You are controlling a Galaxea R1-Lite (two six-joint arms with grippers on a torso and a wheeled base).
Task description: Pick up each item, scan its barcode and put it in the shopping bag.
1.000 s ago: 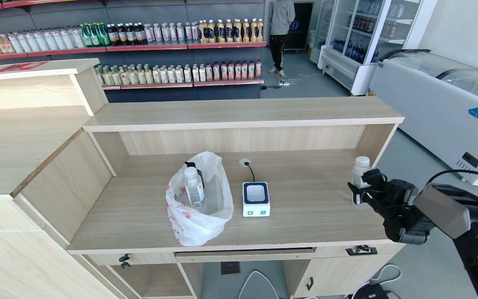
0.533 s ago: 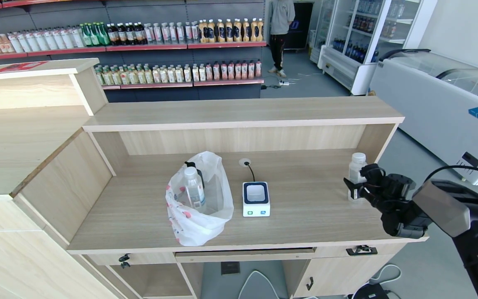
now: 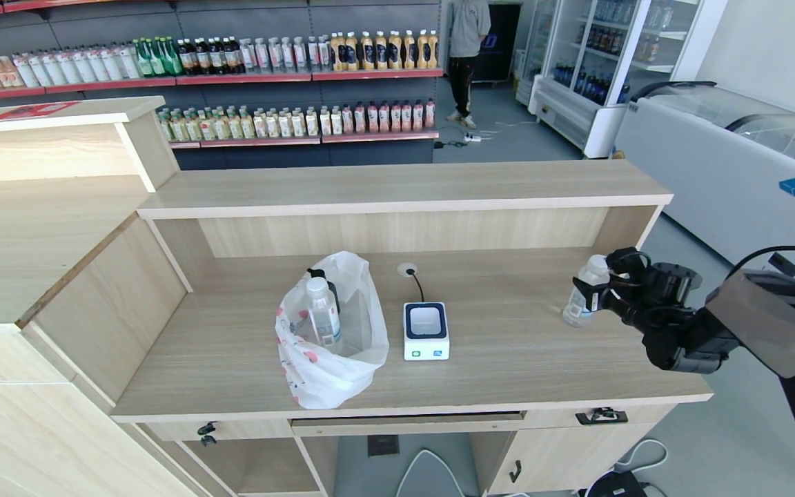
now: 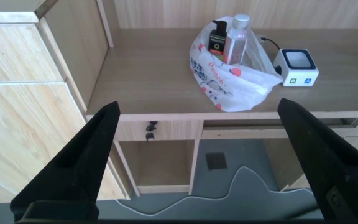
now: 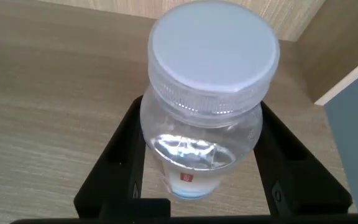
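Well to the right of the scanner [image 3: 426,330], near the tabletop's [image 3: 508,345] right end, a clear bottle [image 3: 575,307] with a white cap sits clamped between the two fingers of the right hand [image 3: 594,295]. The right wrist view shows the same grip from above: the bottle [image 5: 210,93] is held across its body with a black finger on either side, so this hand [image 5: 201,180] is closed on it. The bottle leans, cap tipped away from the scanner. Its base looks just clear of the wood, though I cannot be sure it is fully off.

Just left of the scanner stands the white plastic bag [image 3: 328,345], mouth open. Inside it are a clear bottle with a pale cap [image 3: 321,310] and, behind that, a dark pump-topped bottle [image 3: 318,276]. I judge those two items finished.

The left hand [image 4: 197,109] hangs well apart from the scanner [image 4: 297,65], out in front of the tabletop on the bag's [image 4: 229,81] side, fingers spread wide and holding nothing.

So the task seems well along: two items bagged and a third picked up. The bottle has not reached the scanner. What is left for it is the carry across, showing the barcode to the scanner face, then placing it in the bag.
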